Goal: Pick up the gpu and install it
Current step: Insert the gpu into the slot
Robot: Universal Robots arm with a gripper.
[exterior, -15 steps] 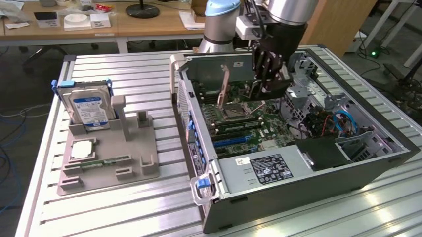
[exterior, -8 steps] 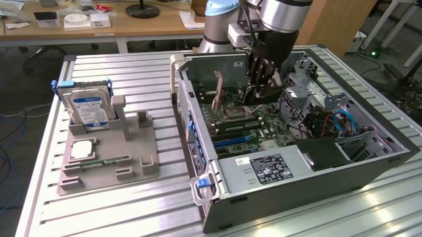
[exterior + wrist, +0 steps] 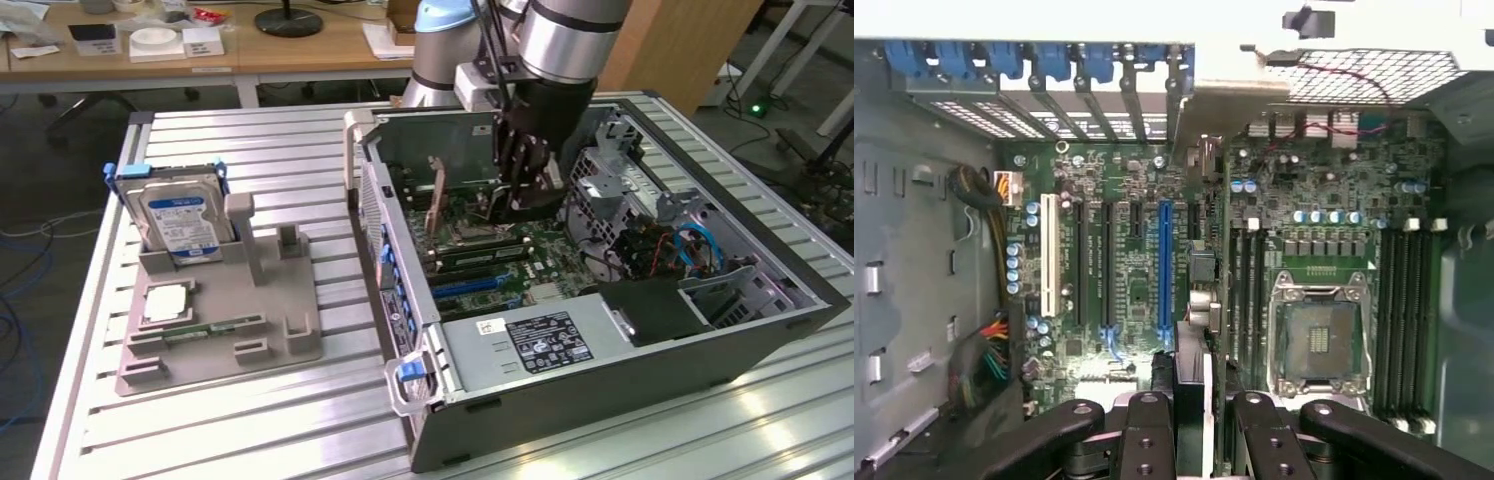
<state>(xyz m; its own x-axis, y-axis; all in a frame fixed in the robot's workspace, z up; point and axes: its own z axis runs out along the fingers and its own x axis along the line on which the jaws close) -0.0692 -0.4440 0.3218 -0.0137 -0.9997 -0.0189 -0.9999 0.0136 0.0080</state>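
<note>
As the gripper [image 3: 1194, 445] clamps its two faces, the single gpu [image 3: 1192, 385] stands on edge inside the open computer case [image 3: 747, 330], over the motherboard [image 3: 1134, 290]. Its long axis runs parallel to the one blue slot [image 3: 1164, 270] just beside it. It looks thin and dark with a pale strip along one side, and one hard drive [image 3: 180, 220] stands well apart on the exterior view's left.

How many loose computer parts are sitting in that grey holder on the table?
3: the hard drive standing upright, a pale square chip lying flat in front of it, and a green memory stick nearer the camera. Small parts may be hidden.
</note>
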